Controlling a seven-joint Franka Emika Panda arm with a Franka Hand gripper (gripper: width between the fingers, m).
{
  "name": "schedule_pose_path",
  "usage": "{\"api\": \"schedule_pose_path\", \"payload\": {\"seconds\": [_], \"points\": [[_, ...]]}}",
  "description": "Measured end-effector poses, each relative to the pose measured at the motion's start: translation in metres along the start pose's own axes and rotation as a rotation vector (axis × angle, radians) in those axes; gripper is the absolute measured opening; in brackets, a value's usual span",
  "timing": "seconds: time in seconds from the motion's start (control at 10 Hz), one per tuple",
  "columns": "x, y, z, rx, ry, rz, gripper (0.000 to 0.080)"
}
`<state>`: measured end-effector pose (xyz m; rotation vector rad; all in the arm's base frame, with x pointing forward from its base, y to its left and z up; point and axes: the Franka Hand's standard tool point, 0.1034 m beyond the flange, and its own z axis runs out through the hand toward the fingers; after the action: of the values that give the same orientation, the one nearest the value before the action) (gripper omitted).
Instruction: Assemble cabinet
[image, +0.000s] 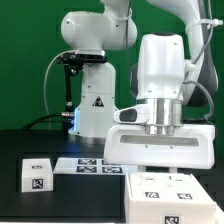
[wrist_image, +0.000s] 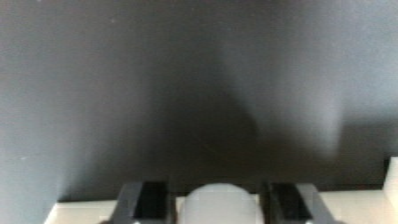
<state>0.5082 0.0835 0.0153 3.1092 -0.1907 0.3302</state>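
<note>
arm (image: 165, 65) shell looked glossy white plastic, smooth. cabinet panels (image: 165, 182) were matt white plastic with flat-black printed tags (image: 38, 181). table (image: 30, 140) was dull matt black, texture too blurred to tell.

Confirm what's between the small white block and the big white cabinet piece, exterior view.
The marker board lies flat between the small white block and the cabinet piece, as seen in the exterior view.

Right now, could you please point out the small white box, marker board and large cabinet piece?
small white box (image: 38, 177): exterior view, tagged front face.
marker board (image: 90, 164): exterior view, its middle.
large cabinet piece (image: 166, 190): exterior view, top face.
</note>
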Motion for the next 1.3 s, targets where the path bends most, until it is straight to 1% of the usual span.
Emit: {"api": "schedule_pose_path", "payload": {"seconds": [0.1, 0.2, 0.3, 0.4, 0.7, 0.8, 0.9, 1.0, 1.1, 1.3], "points": [[-0.001, 0.001, -0.011, 0.009, -0.058, 0.001, 0.0215], [-0.001, 0.001, -0.027, 0.016, -0.120, 0.016, 0.0215], [0.002, -0.002, -0.044, 0.017, -0.177, 0.052, 0.0215], [0.010, -0.011, -0.058, 0.024, -0.193, 0.109, 0.0215], [0.011, -0.010, -0.057, 0.023, -0.189, 0.103, 0.0216], [0.005, -0.009, -0.070, -0.001, -0.266, 0.042, 0.0216], [0.010, -0.003, -0.085, -0.011, -0.315, -0.033, 0.0216], [0.020, 0.001, -0.095, -0.021, -0.342, -0.068, 0.0216], [0.024, -0.001, -0.093, -0.029, -0.325, -0.018, 0.0216], [0.022, 0.000, -0.092, -0.029, -0.328, -0.023, 0.0216]]}}
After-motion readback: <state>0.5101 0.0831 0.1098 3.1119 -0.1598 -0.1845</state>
